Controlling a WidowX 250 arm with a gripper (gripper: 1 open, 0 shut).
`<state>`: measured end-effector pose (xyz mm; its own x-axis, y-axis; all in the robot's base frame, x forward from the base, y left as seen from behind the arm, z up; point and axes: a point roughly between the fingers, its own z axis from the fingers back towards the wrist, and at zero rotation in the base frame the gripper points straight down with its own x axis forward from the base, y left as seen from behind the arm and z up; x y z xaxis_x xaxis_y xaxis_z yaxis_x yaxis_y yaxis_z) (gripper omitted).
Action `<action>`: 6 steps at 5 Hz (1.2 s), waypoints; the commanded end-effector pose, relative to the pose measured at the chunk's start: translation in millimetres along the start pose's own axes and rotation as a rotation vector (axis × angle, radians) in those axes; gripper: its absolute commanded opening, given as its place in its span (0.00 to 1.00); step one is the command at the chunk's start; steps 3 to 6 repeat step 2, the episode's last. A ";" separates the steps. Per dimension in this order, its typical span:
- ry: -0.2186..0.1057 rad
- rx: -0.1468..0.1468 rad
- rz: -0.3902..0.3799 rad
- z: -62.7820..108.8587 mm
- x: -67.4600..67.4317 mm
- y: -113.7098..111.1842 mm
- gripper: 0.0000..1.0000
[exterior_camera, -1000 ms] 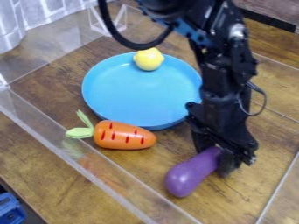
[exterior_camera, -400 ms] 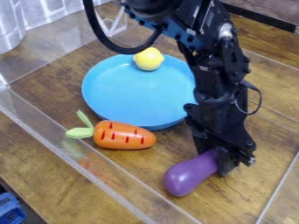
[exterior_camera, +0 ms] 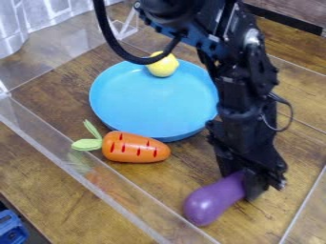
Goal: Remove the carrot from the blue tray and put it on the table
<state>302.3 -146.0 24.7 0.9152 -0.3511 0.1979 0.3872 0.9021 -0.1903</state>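
The orange carrot (exterior_camera: pixel 133 147) with its green top lies on the brown table (exterior_camera: pixel 300 100), just outside the front rim of the round blue tray (exterior_camera: pixel 140 95). To the right of the carrot my gripper (exterior_camera: pixel 254 181) points down at the table. Its fingers are closed on the upper end of a purple eggplant (exterior_camera: pixel 211 202), which slants toward the front. The carrot lies apart from the gripper, to its left.
A small yellow ball (exterior_camera: pixel 162 65) sits at the back of the tray. Low clear acrylic walls (exterior_camera: pixel 45 138) border the table on the left and front. The black arm (exterior_camera: pixel 235 67) rises over the tray's right side.
The gripper has shifted toward the front right, and the eggplant has moved with it. The carrot, tray and ball have stayed put.
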 end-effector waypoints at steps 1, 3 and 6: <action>-0.053 -0.023 -0.062 5.3 11.9 -20.1 0.00; -0.055 -0.032 -0.066 1.7 2.3 -15.1 0.00; -0.055 -0.032 -0.066 1.7 2.3 -15.1 0.00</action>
